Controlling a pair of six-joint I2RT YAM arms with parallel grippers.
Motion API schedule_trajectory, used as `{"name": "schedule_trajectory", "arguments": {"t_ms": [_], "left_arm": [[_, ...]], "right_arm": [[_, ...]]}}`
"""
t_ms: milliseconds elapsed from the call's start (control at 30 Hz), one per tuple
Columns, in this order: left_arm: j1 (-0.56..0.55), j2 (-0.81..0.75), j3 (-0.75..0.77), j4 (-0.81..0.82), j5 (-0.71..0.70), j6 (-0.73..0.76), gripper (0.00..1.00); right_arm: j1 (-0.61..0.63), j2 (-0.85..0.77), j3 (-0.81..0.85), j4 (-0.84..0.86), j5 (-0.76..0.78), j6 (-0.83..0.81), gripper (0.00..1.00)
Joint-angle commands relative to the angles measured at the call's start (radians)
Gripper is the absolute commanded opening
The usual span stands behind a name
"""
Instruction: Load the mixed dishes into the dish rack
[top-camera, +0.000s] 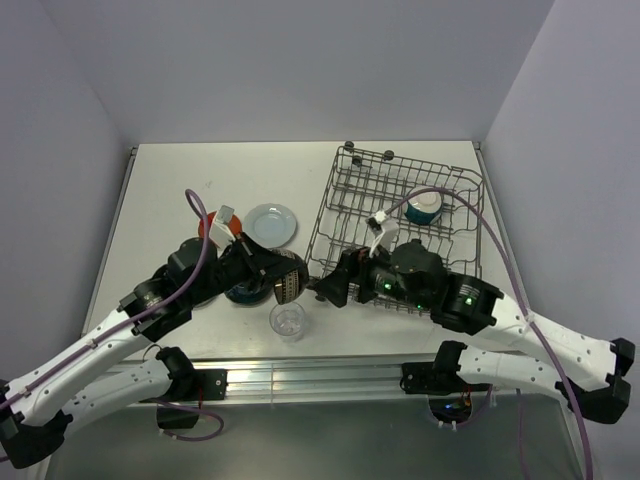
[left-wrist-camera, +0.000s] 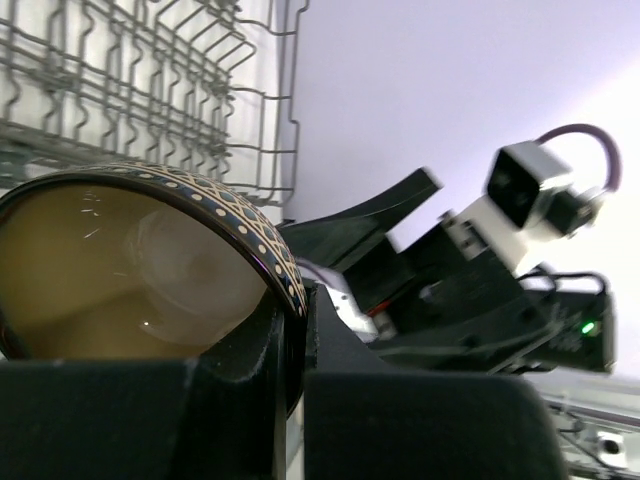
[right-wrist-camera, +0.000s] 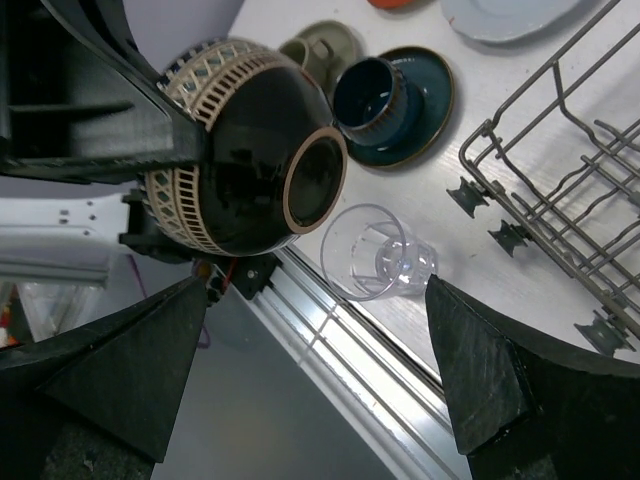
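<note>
Left gripper: clamped shut on the rim of the brown bowl, one finger inside the rim and one outside.
Brown bowl: held on its side between the two grippers, just left of the rack's near-left corner; its foot ring faces the right gripper.
Right gripper: jaws spread wide and holding nothing; it points at the bowl's foot, close to it but apart.
Right fingers: both dark pads frame the bowl and the glass without touching either.
Glass: upright on the table near the front edge, below the held bowl in the top view.
Rack: on the right half of the table, with a teal bowl inside toward its far right.
Teal plate: on the table left of the rack, with a dark cup sitting on it.
Blue plate: flat on the table, farther back, left of the rack.
Red plate: beside the blue plate, partly hidden by the left arm.
</note>
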Motion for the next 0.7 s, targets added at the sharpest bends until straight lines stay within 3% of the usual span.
{"name": "schedule_trajectory", "arguments": {"t_ms": [0,333,667], "left_arm": [[0.001,0.011,0.029,0.198,0.003,-0.103,0.0],[-0.004,0.068,0.013,0.259,0.058,-0.152,0.0],[-0.004,0.065,-0.023,0.288,0.078,-0.176,0.0]], "right_arm": [[0.066,0.06,0.044,0.071,0.108,-0.032,0.97],[0.211,0.195,0.11,0.109,0.276,-0.094,0.98],[0.259,0.235,0.115,0.146,0.366,-0.143,0.98]]}}
